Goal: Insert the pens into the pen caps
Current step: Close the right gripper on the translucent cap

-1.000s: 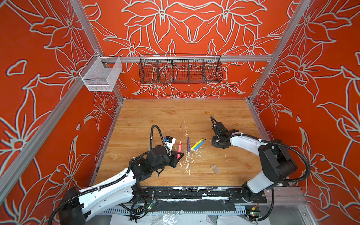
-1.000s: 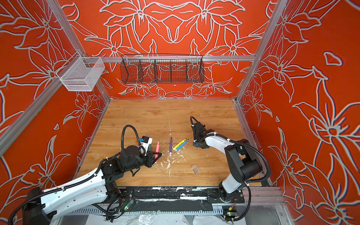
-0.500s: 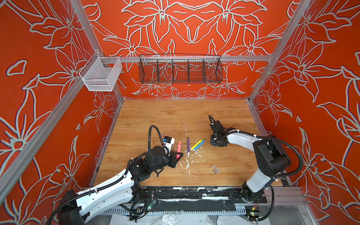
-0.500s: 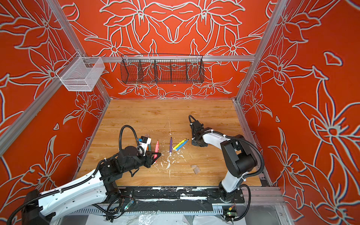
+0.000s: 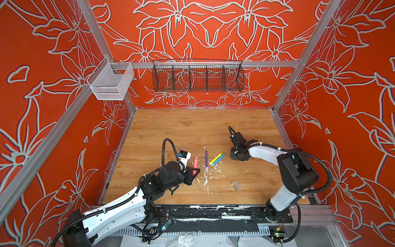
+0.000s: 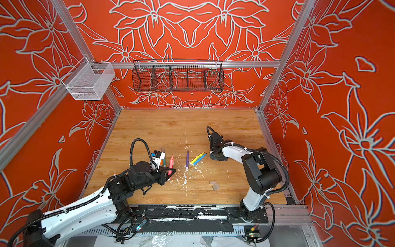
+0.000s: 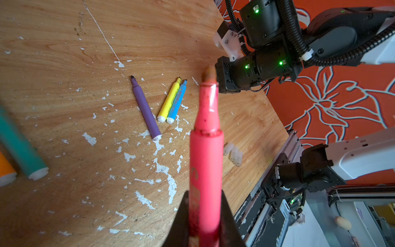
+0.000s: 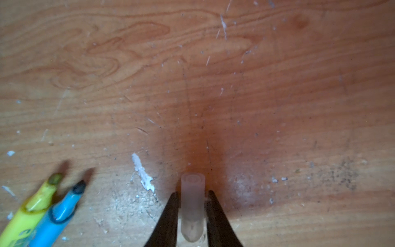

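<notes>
My left gripper is shut on the barrel of the pink-red pen, which it holds just above the table with the tip pointing away from it. My right gripper points down at the table, and its fingers press both sides of a clear pen cap lying on the wood. The purple, yellow and blue pens lie uncapped between the grippers. The green and orange pens lie beside the left gripper. Two more pen caps lie near the front.
White paint flecks dot the wood around the pens. A white mesh basket hangs on the left wall and a black wire basket on the back wall. The black base rail runs along the front edge.
The right arm's elbow has swung left while its gripper stayed low over the same spot, and its jaws have narrowed onto the cap. The left arm still holds the pink-red pen, barely moved.
</notes>
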Robot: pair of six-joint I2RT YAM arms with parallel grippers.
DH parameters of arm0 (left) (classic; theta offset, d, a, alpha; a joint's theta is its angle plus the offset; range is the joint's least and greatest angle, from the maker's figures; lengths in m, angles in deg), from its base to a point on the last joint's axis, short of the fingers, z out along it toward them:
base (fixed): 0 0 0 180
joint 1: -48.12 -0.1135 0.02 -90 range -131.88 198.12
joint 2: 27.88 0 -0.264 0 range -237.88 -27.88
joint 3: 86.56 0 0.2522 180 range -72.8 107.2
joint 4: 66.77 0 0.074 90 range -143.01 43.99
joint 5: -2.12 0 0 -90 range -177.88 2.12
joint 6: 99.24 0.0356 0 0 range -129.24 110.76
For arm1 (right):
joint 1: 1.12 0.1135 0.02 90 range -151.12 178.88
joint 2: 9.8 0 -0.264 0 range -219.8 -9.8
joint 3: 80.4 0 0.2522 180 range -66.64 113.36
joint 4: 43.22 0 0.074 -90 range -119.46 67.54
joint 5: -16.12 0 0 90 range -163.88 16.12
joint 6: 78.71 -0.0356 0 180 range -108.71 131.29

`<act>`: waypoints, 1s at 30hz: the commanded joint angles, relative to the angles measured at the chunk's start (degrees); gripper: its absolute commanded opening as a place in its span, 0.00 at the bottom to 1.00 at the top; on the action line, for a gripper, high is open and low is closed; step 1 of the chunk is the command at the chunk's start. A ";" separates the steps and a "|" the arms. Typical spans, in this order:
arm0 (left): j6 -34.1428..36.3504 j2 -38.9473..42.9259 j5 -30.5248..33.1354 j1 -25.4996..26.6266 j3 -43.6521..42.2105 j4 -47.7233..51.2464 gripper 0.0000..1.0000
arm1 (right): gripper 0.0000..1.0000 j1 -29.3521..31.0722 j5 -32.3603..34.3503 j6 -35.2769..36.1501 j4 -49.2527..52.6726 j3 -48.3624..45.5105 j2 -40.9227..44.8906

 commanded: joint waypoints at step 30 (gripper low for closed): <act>0.68 -5.11 -0.25 2.22 0.97 -3.20 0.00 | 0.06 4.40 -2.29 -4.34 0.96 -4.54 17.23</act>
